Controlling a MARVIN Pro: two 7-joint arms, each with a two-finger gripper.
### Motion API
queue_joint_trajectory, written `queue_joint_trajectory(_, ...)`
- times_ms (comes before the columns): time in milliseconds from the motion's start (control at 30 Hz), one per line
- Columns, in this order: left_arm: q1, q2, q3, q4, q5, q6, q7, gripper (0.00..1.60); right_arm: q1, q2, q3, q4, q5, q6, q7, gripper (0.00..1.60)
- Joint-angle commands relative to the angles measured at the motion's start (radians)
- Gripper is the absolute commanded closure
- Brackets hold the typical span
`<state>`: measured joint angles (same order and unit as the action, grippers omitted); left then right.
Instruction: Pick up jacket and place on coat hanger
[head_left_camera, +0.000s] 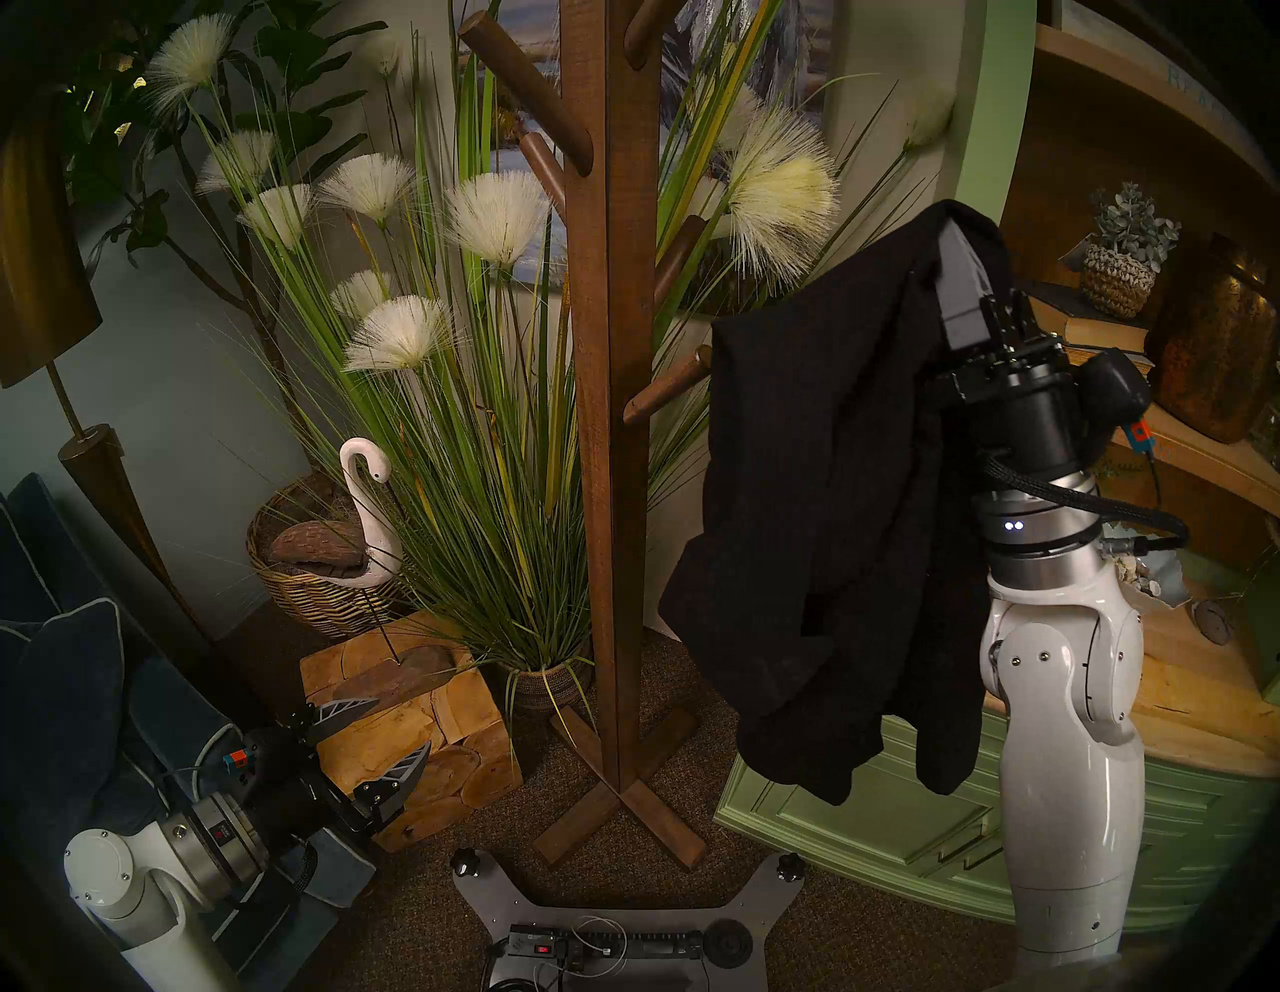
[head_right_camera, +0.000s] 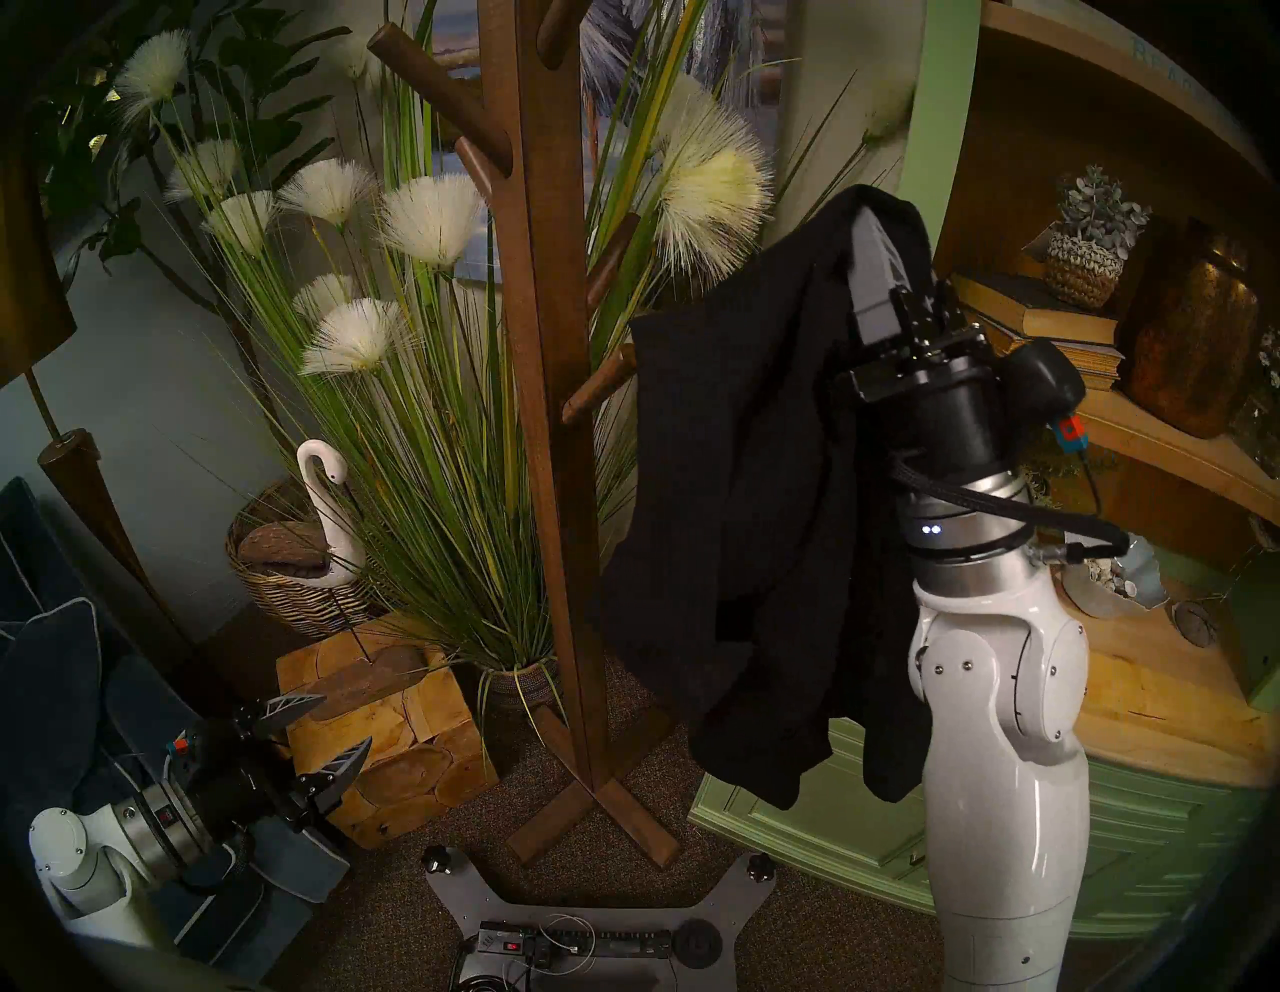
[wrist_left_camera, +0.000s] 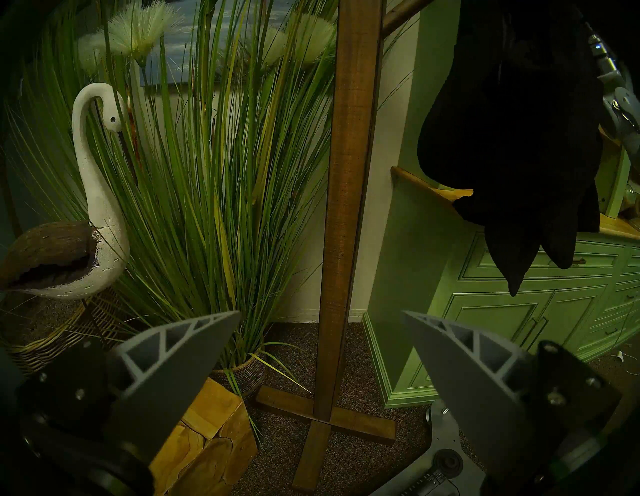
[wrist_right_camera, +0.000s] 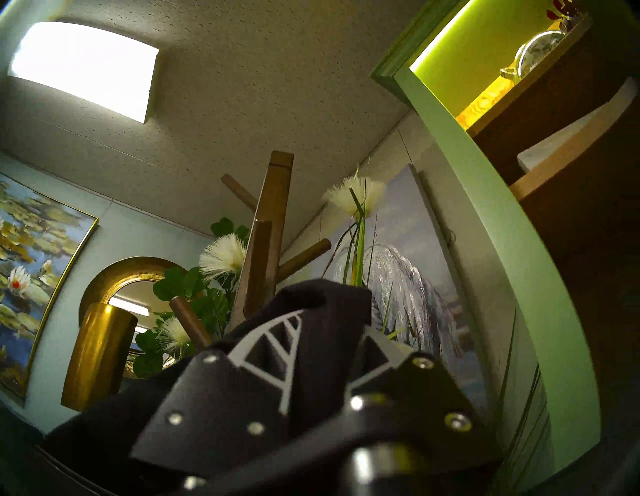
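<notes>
Black jacket hung lifted in the right gripper's closed fingers beside the stand; hooking a peg remained. Left gripper gaped, empty.

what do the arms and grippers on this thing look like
Both arms have glossy white rounded shells, silver wrist rings and black gripper bases. The left gripper has grey, pointed, truss-ribbed fingers. The right gripper matches, with a braided black cable and an orange-blue connector.

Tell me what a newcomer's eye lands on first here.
The black jacket hanging in mid-air from the raised right gripper, right of the tall wooden coat stand. Next, the white plume grass and white swan figure left of the stand.
</notes>
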<state>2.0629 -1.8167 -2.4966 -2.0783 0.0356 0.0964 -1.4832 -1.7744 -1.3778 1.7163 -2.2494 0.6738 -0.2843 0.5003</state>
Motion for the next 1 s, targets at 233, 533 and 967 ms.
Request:
queue_joint_trajectory(233,-0.005,0.003,0.001,-0.014,-0.007,-0.001,0.0,0.0,0.161,-0.044,-0.129,0.031,-0.148,0.062,-0.182,1.6)
queue_joint_trajectory(533,-0.006,0.003,0.001,-0.012,-0.004,-0.001,0.0,0.0,0.216,-0.073,-0.163,0.043,-0.212,0.095,-0.252,1.6)
queue_joint_trajectory(967,-0.007,0.004,0.001,-0.011,-0.002,-0.001,0.0,0.0,0.312,-0.112,-0.201,0.028,-0.298,0.131,-0.315,1.6)
